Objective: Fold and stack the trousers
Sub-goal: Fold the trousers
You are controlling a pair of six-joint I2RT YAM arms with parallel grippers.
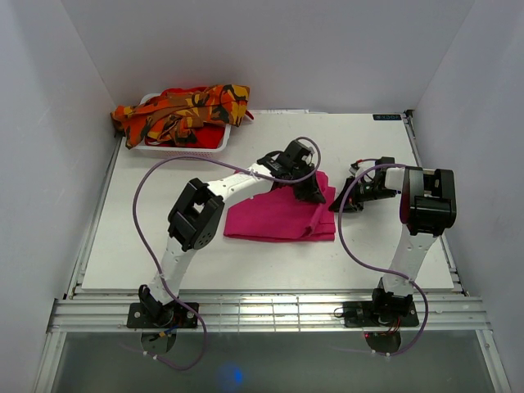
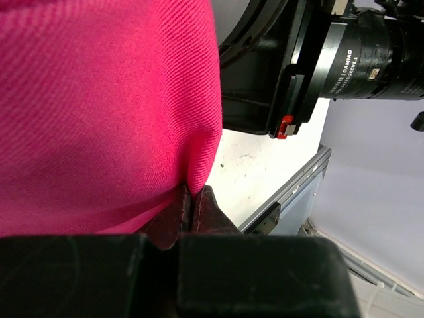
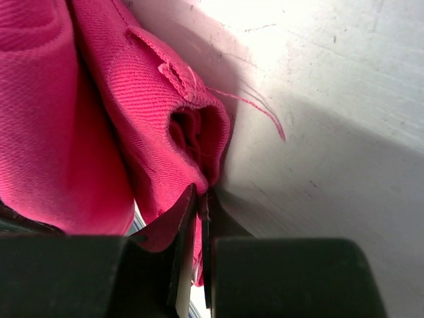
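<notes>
The magenta-pink trousers (image 1: pixel 282 216) lie folded in the middle of the table. My left gripper (image 1: pixel 312 193) is shut on their far right edge; in the left wrist view the cloth (image 2: pixel 99 112) hangs pinched between my closed fingertips (image 2: pixel 187 207). My right gripper (image 1: pixel 337 205) is shut on the right edge of the same pink trousers (image 3: pixel 132 112), pinching a hem fold at its tips (image 3: pixel 204 199). The orange camouflage trousers (image 1: pixel 184 110) lie bunched over the white basket at the far left.
The white slotted basket (image 1: pixel 192 146) stands at the far left corner of the white table (image 1: pixel 164 246). The right arm's wrist (image 2: pixel 358 46) hangs close to my left gripper. Purple cables loop over the table. Walls enclose three sides.
</notes>
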